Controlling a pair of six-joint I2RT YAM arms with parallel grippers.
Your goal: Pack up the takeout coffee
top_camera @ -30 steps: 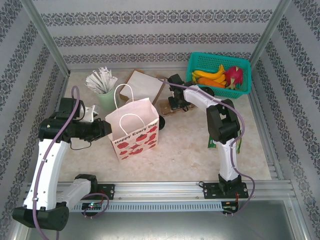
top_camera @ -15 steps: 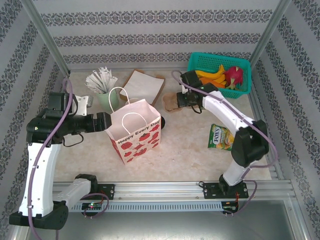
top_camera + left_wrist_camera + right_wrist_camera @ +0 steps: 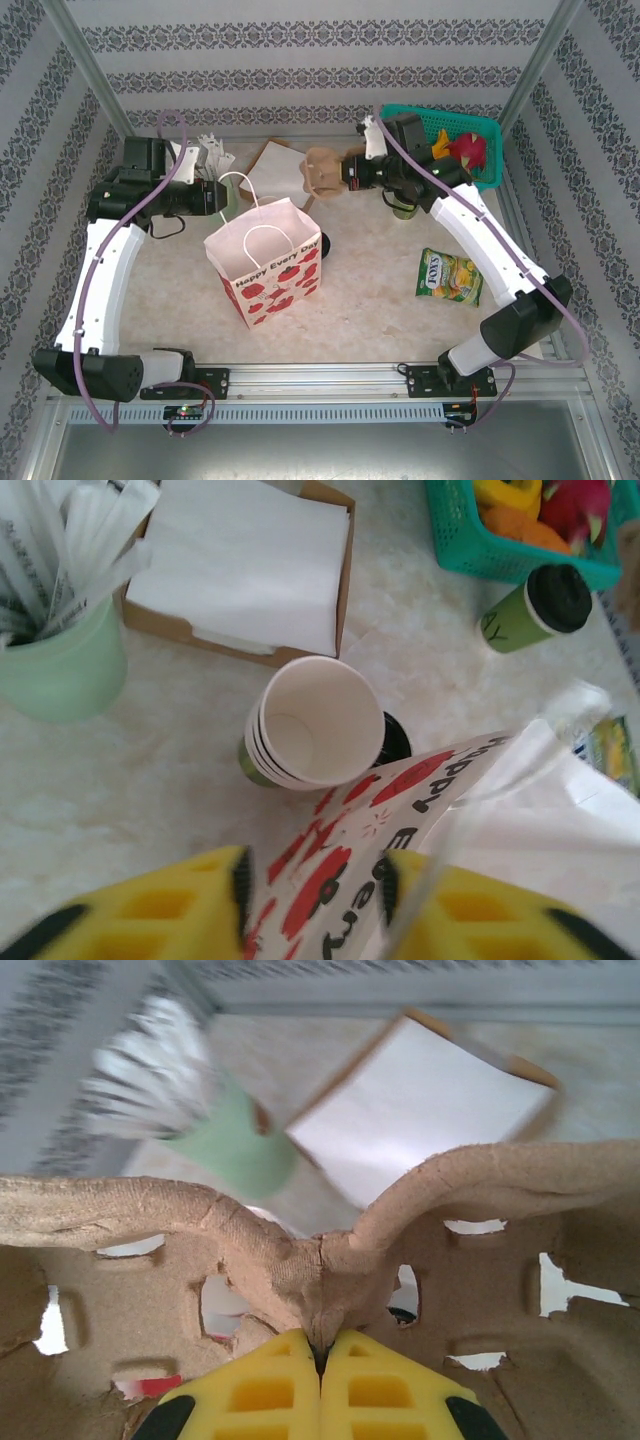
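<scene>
**Carrier in the air, coffee not yet packed**

The lidded takeout coffee, a dark green paper cup with a round black plastic lid (image 3: 530,605), stands on the tabletop (image 3: 370,290) at the upper right of the left wrist view, just beside the teal plastic basket of fruit (image 3: 450,540). A stack of open, cream-lined paper cups (image 3: 310,725) stands mid-frame, just beside the rim of the white paper bag printed with red fruit (image 3: 270,270).

A second ago the brown cardboard two-hole carrier (image 3: 322,172) lay on the tabletop. Now the right claw (image 3: 322,1360), clamped tight on its centre ridge, holds it aloft at the upper centre of the top view. The left claw (image 3: 315,900) has swung from the bag's left side to its back corner. It stands partly open astride the rim, and we cannot tell whether it touches the paper.

We judge that nothing is packed yet.

Bare tabletop lies to the lower right of the bag. The bag's upright handles and the cardboard box of white napkins (image 3: 278,160) crowd the space below the carrier.
</scene>
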